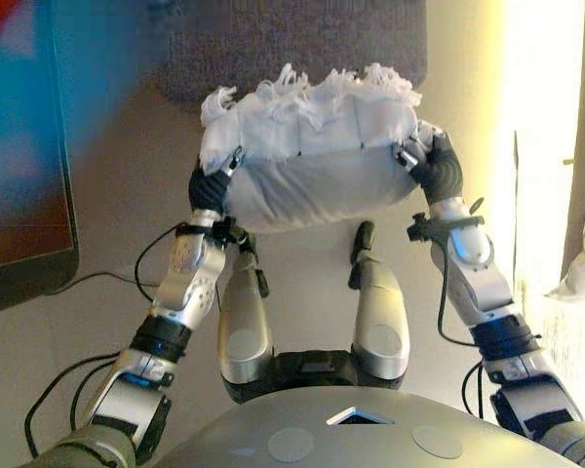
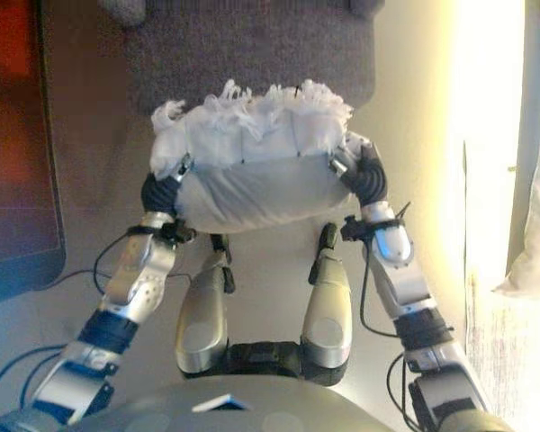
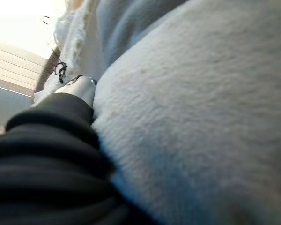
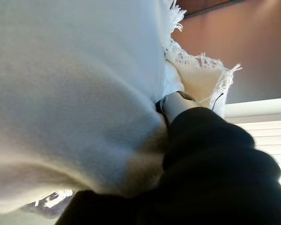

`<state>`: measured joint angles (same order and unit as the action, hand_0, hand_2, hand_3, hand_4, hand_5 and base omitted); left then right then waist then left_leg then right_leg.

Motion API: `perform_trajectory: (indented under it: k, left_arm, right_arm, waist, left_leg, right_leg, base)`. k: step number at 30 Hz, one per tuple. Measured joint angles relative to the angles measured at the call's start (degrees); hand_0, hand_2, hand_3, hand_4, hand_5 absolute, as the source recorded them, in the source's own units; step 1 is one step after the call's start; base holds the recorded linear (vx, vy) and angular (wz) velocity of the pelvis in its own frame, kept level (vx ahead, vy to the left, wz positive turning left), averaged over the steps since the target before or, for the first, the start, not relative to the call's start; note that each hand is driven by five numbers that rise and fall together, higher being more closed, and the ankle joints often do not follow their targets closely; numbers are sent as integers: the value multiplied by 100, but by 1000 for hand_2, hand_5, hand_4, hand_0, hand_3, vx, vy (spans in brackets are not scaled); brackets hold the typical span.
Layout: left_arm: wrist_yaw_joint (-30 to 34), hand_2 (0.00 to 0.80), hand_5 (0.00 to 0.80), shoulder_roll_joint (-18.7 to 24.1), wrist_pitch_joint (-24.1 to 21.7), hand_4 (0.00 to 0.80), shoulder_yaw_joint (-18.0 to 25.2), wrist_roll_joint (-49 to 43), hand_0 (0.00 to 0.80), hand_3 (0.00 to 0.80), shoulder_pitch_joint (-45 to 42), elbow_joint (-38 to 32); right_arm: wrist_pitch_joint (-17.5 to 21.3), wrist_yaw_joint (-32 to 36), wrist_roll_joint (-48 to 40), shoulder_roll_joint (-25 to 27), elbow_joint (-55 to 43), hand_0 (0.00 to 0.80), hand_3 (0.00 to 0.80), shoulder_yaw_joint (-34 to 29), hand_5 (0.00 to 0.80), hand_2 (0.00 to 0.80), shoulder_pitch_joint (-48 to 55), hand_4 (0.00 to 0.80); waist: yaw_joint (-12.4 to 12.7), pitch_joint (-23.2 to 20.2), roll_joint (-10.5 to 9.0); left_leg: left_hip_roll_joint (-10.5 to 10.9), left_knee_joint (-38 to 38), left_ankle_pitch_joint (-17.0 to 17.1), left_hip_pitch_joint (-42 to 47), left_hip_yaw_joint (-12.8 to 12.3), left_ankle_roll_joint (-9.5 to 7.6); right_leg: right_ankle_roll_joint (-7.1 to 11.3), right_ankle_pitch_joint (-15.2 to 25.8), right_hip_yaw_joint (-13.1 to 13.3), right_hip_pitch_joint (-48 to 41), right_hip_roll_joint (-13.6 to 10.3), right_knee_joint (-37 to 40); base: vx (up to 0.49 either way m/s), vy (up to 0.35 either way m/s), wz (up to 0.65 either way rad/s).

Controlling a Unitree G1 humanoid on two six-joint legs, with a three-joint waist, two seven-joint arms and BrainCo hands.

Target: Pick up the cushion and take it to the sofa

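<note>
Robot holding a cushion

The white fringed cushion (image 1: 307,156) is up in front of the grey armchair. The left hand (image 1: 211,180) and right hand (image 1: 431,161) press its ends; I cannot tell if the fingers curl.

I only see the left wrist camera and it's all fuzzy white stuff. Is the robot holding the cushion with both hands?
Observer: Yes. The cushion is held up between the left hand and the right hand, one at each end.
Operator: Is it off the floor?
Observer: It looks so. It is up in front of the robot, with the floor showing below it.
Operator: What's farther ahead?
Observer: A dark grey armchair stands past the cushion's fringed edge.
</note>
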<state>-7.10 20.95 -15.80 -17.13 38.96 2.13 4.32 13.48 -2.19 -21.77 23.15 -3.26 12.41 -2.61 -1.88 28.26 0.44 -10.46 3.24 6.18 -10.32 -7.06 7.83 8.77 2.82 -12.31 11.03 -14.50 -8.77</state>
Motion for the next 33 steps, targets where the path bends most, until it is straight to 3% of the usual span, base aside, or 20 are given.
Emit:
perform_trajectory:
  k: [8, 14, 33]
  left_arm:
    - [185, 800, 800, 2, -114, 800, 19, -4, 800, 800, -831, -355]
    - [240, 800, 800, 40, -140, 800, 17, -6, 800, 800, -1155, -566]
    - [340, 800, 800, 174, -104, 800, 24, 1, 800, 800, -1454, -609]
  right_arm:
    - [2, 41, 364, -3, -430, 800, 800, 35, 800, 800, 663, 800]
    - [0, 44, 363, 2, -512, 800, 800, 69, 800, 800, 954, 800]
    - [-9, -88, 362, 29, -515, 800, 800, 247, 800, 800, 1306, 800]
  waist:
    - [146, -1253, -12]
    - [134, -1859, -35]
    - [129, -2114, -81]
  left_leg:
    - [59, -738, 17, 1213, -82, 91]
    - [24, -828, -11, 1511, -83, 164]
    - [-38, -828, 1, 1575, -139, 130]
  right_leg:
    - [176, 149, -203, -1437, 93, 1061]
    - [189, 167, -261, -1858, 167, 1352]
    - [155, 240, -248, -1899, 217, 1381]
  base:
    - [90, -5, 7]
    - [-8, -5, 4]
    - [-12, -34, 0]
